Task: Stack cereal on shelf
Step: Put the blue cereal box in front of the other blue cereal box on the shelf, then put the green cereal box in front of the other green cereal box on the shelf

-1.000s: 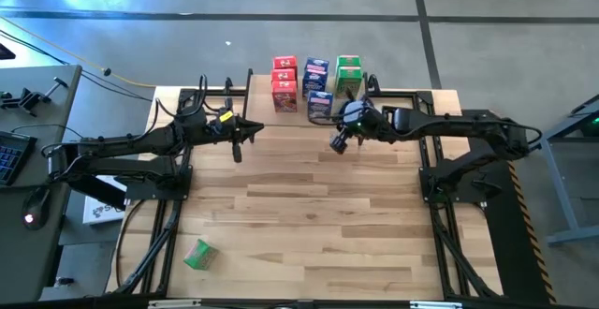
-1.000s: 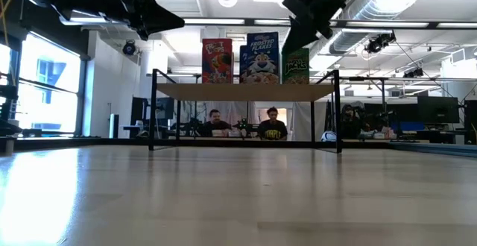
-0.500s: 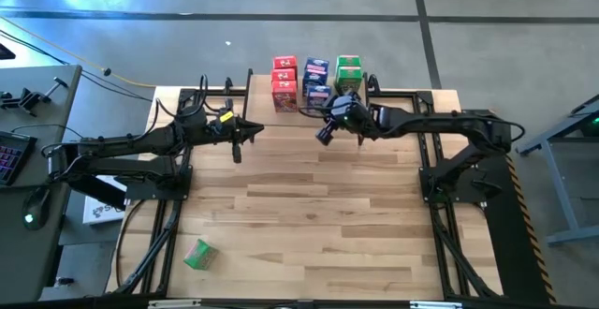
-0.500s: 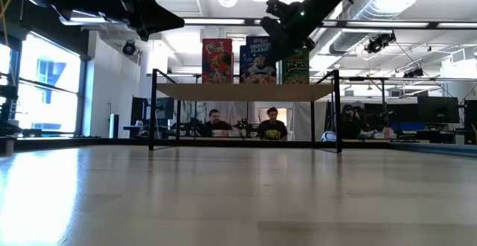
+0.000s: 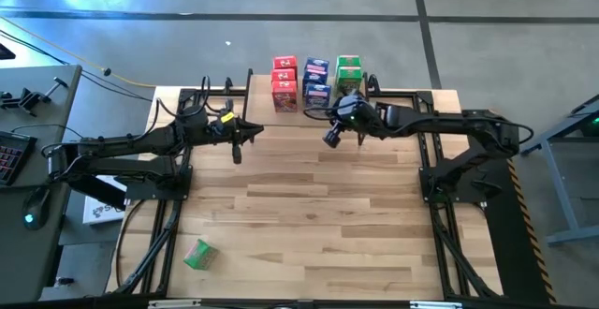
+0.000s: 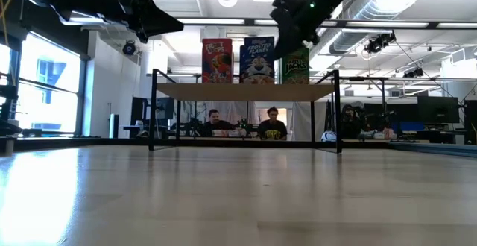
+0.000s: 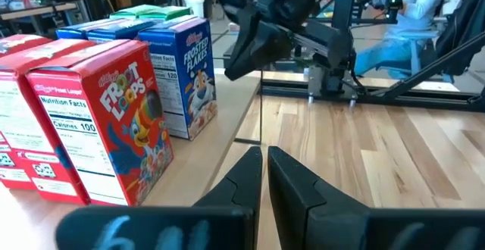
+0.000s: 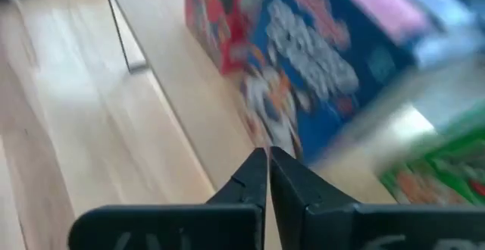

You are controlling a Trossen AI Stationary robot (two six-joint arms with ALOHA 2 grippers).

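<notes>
Right pincer (image 5: 331, 140) near glossy cardboard cereal (image 5: 316, 81)

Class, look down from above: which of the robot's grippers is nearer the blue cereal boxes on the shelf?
Right. The right gripper sits shut just in front of the blue cereal boxes. The left gripper, also shut, hangs farther off, out past the red boxes.

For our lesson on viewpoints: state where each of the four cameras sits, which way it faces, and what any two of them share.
High view: overhead, straight down; both arms, shelf, stray green box.
Low view: tabletop height, level toward shelf; arms overhead.
Left wrist view: behind shut left claw, facing red cereal.
Right wrist view: behind shut right claw, facing blue cereal.
Shared: all show the cereal rows.
</notes>
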